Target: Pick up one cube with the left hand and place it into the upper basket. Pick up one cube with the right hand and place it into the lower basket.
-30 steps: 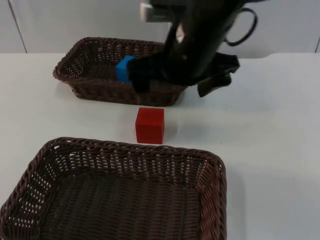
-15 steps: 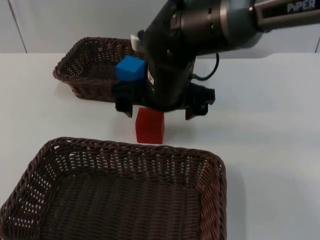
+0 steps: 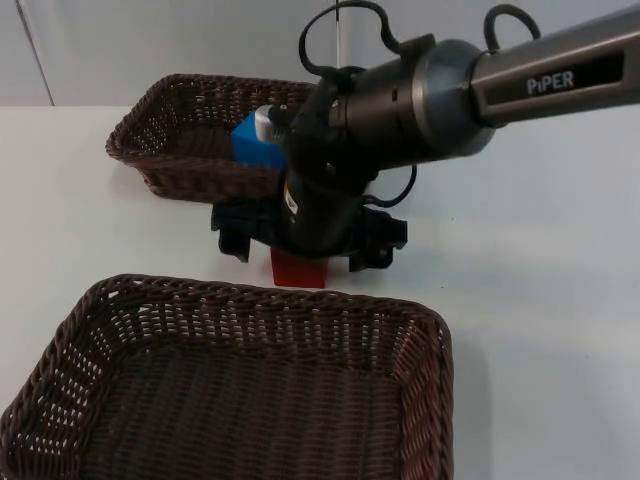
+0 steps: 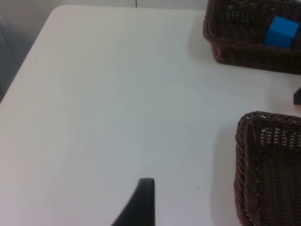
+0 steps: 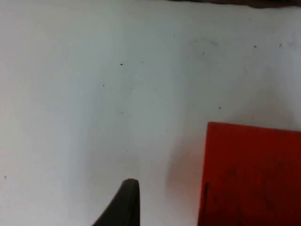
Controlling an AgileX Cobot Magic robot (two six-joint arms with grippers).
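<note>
blue cube (image 3: 252, 140) inside upper wicker basket (image 3: 150, 125)

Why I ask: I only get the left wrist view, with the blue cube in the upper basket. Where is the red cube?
Observer: The red cube sits on the table between the upper basket and the lower basket, outside both.
Operator: Is the right arm near it?
Observer: Yes. The right end effector is low over it, covering most of its top.
Operator: Gripped?
Observer: Not yet. In the right wrist view a fingertip stands beside the cube with bare table between them. The left end effector waits over bare table, to the baskets' left.
</note>
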